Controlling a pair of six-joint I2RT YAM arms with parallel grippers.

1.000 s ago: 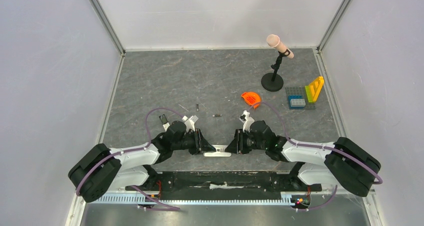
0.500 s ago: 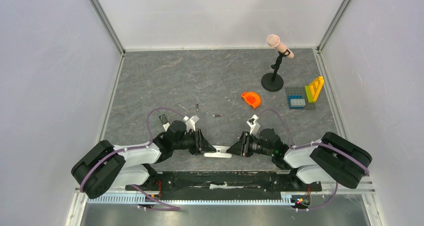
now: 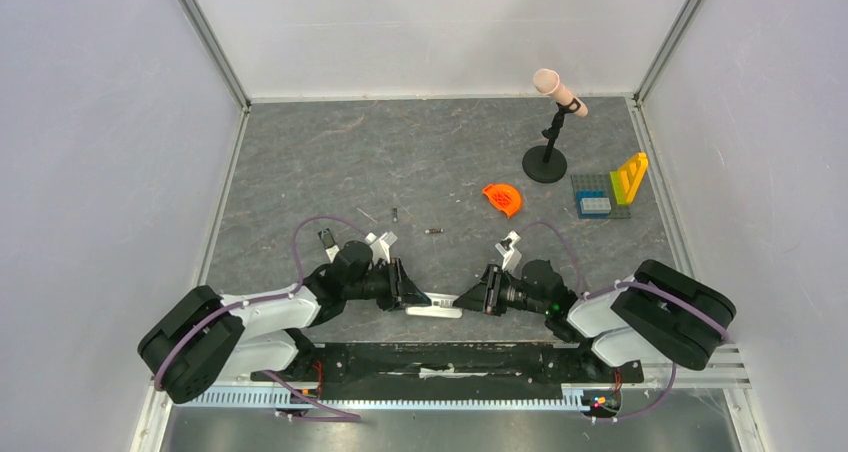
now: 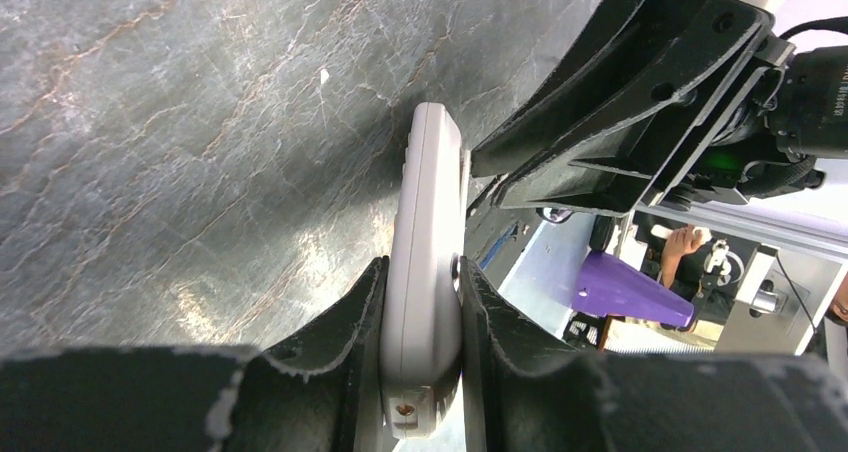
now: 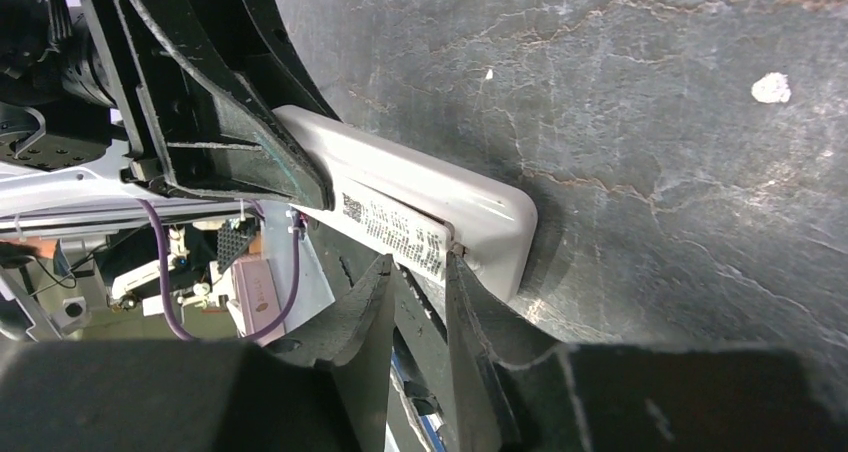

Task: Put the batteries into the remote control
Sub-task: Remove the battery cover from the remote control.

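One change: right hand point(image 3: 461, 300) turned.

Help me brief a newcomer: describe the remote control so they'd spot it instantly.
Start at the middle of the near edge of the grey table. The remote control is the slim white bar there, one end clamped in the left gripper. Unlike the tiny dark batteries farther out, it is long and white.

The right gripper point(image 3: 463, 299) has turned against the remote control point(image 3: 433, 311), its jaws narrowing.
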